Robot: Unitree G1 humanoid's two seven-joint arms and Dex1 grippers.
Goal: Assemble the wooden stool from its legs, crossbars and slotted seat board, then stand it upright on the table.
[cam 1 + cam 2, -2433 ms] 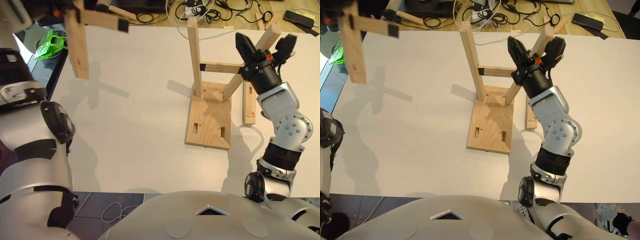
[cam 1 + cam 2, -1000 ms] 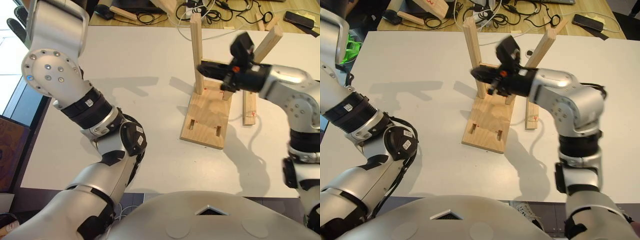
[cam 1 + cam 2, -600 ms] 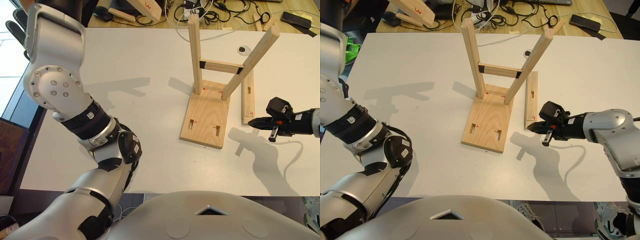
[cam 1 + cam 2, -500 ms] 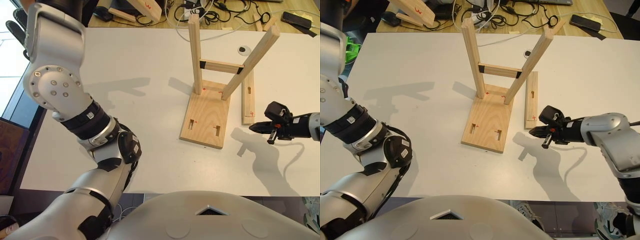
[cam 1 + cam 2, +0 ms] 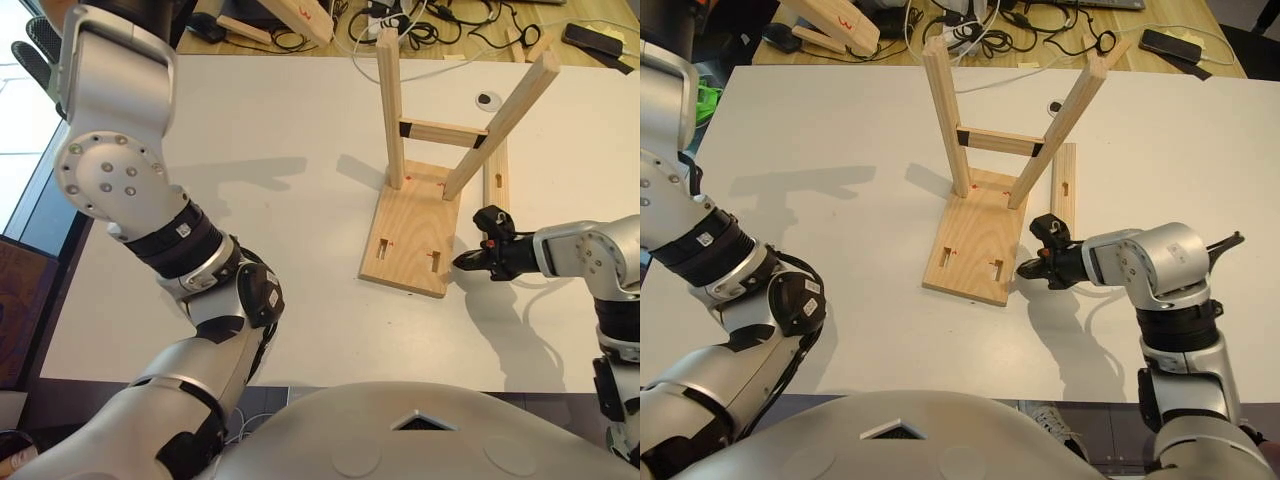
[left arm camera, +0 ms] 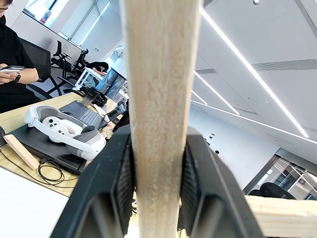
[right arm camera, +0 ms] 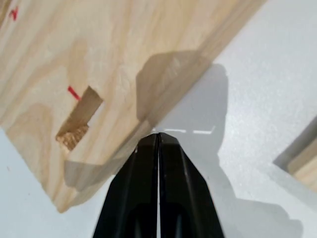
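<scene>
right wrist view, right gripper (image 7: 157,137) pinched closed beside seat board (image 7: 99,54), left gripper (image 6: 157,148) clamping wooden leg (image 6: 158,59)

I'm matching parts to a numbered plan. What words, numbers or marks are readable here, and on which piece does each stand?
No text reads for certain.
Seat board: small red marks beside its slots, too small to read.
Loose leg lying beside the board: red mark near its near end, too small to read.
Wooden part past the table's far edge: red mark, perhaps "3", unsure.
Wooden leg in the left wrist view: no mark.
</scene>
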